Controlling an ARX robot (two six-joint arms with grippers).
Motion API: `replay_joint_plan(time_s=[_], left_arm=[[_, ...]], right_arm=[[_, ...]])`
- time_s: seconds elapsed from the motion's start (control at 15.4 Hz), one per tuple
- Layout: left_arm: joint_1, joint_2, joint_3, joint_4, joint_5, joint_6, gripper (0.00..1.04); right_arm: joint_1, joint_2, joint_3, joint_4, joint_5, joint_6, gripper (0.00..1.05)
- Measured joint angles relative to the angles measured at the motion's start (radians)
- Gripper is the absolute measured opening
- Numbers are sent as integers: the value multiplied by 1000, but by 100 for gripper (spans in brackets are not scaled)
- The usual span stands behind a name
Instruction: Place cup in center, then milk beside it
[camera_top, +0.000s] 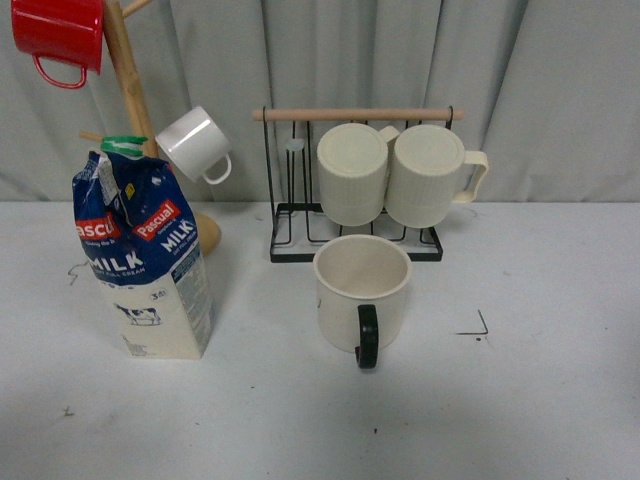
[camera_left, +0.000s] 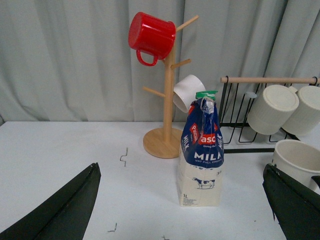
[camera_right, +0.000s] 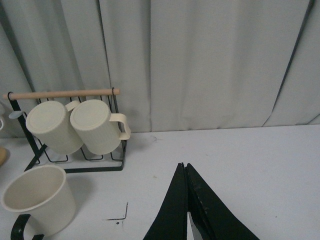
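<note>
The cup (camera_top: 362, 295) stands upright near the middle of the surface (camera_top: 540, 400), just in front of a black wire rack (camera_top: 290, 215), with its black handle turned toward the robot. Two ribbed mugs (camera_top: 400, 172) lie on their sides in that rack under its wooden bar. A small black corner mark (camera_top: 478, 328) sits to the right of the cup.

The milk carton (camera_top: 140, 255) stands upright at the left, well apart from the cup and in front of a wooden mug tree (camera_top: 128, 80) that carries a red mug (camera_top: 58, 35) and a white mug (camera_top: 195, 145).

In the left wrist view, the left hand (camera_left: 181, 170) is released, its fingers (camera_left: 65, 210) spread wide; the carton shows beyond the gap, touching neither. In the right wrist view, the right hand (camera_right: 183, 167) is clenched, fingers pressed together with nothing between them.
</note>
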Motion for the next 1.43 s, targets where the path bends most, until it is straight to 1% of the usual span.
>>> replay_joint_plan(time_s=[0.07, 0.13, 0.39, 0.46, 0.59, 0.65, 1.11, 1.43], left_arm=[[0, 0, 0, 0, 0, 0, 98], [0, 0, 0, 0, 0, 0, 98], [0, 0, 0, 0, 0, 0, 98], [0, 0, 0, 0, 0, 0, 98], [0, 0, 0, 0, 0, 0, 98], [0, 0, 0, 0, 0, 0, 98], [0, 0, 0, 0, 0, 0, 98], [0, 0, 0, 0, 0, 0, 98]], right_arm=[[-64, -55, -23, -28, -64, 0, 2], [-83, -88, -37, -47, -63, 0, 2], [-76, -224, -83, -139, -76, 0, 2], [-76, -221, -112, -74, -76, 0, 2], [-76, -256, -128, -146, -75, 0, 2], [-76, -285, -128, -154, -75, 0, 2], [-76, -558, -128, -410, -75, 0, 2], [-76, -682, -128, -530, -75, 0, 2]])
